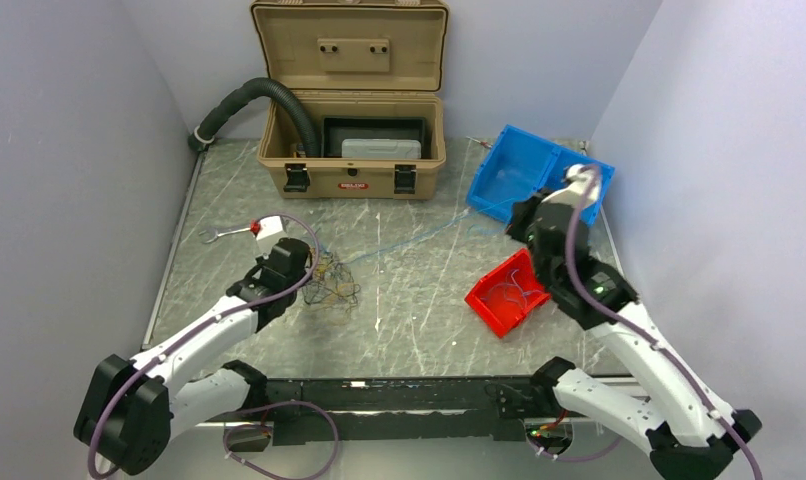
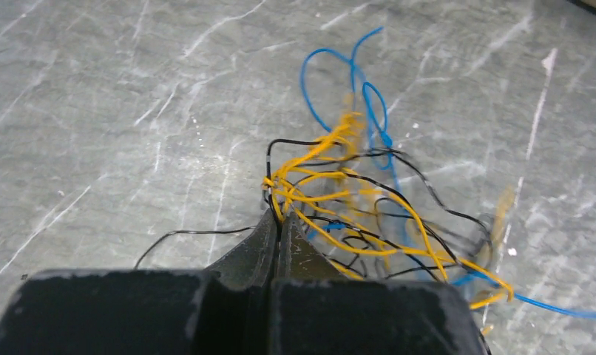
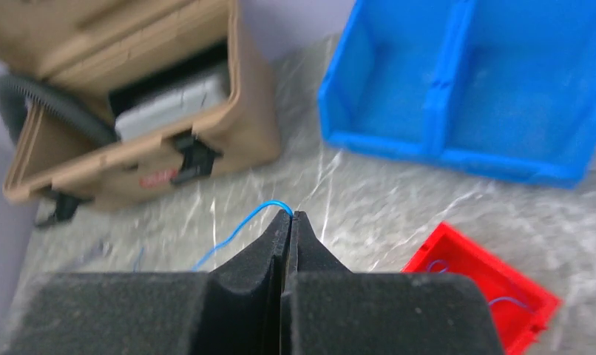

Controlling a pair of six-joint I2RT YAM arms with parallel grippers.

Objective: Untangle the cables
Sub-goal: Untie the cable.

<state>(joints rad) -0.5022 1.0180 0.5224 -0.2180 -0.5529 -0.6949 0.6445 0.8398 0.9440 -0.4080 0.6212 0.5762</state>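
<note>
Yellow, black and blue cables [image 2: 347, 200] lie knotted on the grey table [image 1: 409, 300], with the left gripper [image 2: 280, 218] pinched shut on their edge. One blue wire [image 3: 239, 233] (fairly straight) runs to the right gripper [image 3: 290, 216], whose fingers are clamped on its end.

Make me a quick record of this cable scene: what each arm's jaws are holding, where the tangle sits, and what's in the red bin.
left jaws: shut on the tangle of yellow, black and blue wires
right jaws: shut on the end of one blue wire
blue wire path: runs across the table from the tangle toward the blue bin
red bin: a few thin wires inside
tan case: lid open, at the back
</note>
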